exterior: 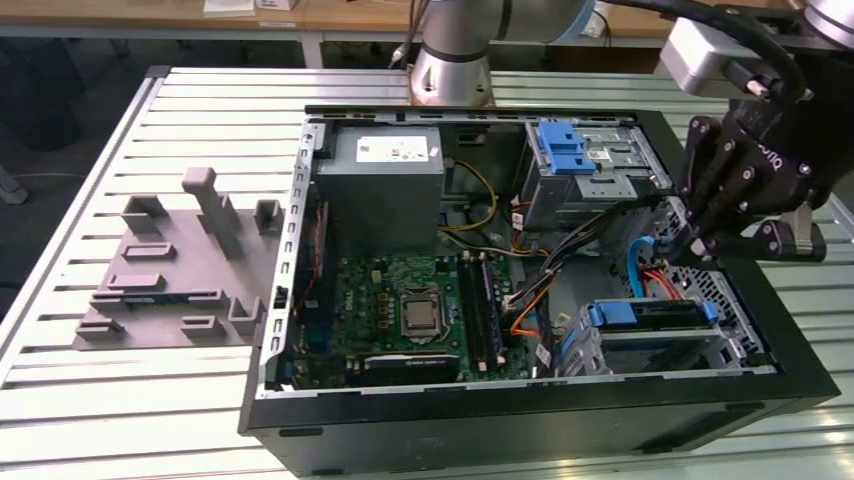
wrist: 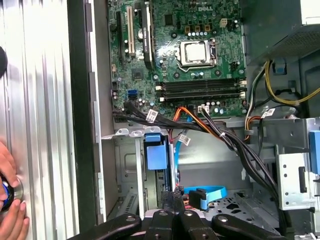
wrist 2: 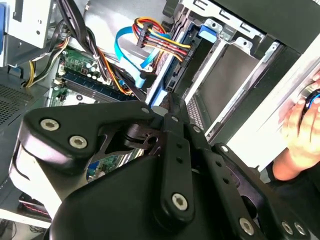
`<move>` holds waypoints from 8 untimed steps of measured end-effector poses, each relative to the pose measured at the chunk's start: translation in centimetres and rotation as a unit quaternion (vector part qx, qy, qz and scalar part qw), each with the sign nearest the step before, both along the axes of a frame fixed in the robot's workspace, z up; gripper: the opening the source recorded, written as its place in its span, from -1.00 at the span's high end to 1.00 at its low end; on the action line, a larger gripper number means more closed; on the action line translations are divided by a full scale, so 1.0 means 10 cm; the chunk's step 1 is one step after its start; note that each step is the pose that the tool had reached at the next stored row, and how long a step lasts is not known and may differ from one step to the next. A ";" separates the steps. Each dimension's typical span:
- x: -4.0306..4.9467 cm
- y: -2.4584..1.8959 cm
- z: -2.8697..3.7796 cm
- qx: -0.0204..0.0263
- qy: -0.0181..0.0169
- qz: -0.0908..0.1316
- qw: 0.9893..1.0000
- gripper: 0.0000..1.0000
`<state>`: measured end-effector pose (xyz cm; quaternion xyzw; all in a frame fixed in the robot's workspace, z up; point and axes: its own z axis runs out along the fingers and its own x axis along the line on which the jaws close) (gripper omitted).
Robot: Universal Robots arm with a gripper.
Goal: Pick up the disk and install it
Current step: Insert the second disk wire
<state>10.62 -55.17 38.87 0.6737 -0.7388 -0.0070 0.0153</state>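
The disk (exterior: pixel 661 315) stands on edge in the lower drive bay of the open computer case (exterior: pixel 534 400), at the exterior view's right, its blue handle facing the motherboard. My black gripper (exterior: pixel 687 245) hangs just above that bay with its fingers closed together and nothing between them. In the first wrist view the disk's blue handle (wrist: pixel 155 150) sits in the bay beyond my gripper (wrist: pixel 174 212). In the second wrist view the gripper (wrist 2: pixel 170 102) points at the disk's dark edge (wrist 2: pixel 177 70).
A grey power-supply box (exterior: pixel 387 190), a green motherboard (exterior: pixel 414 310) and a metal drive cage with a blue latch (exterior: pixel 577 150) fill the case. Loose cables (exterior: pixel 641 265) run beside the bay. A grey fixture (exterior: pixel 174 270) lies on the slatted table. A person's hand (wrist: pixel 10 200) rests beside the case.
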 end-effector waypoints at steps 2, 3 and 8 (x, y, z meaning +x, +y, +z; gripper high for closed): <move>-0.005 0.010 0.000 0.000 0.000 0.000 1.000 0.79; -0.007 0.016 0.000 0.000 0.000 0.000 1.000 0.79; -0.013 0.050 0.000 0.000 0.000 0.000 1.000 0.79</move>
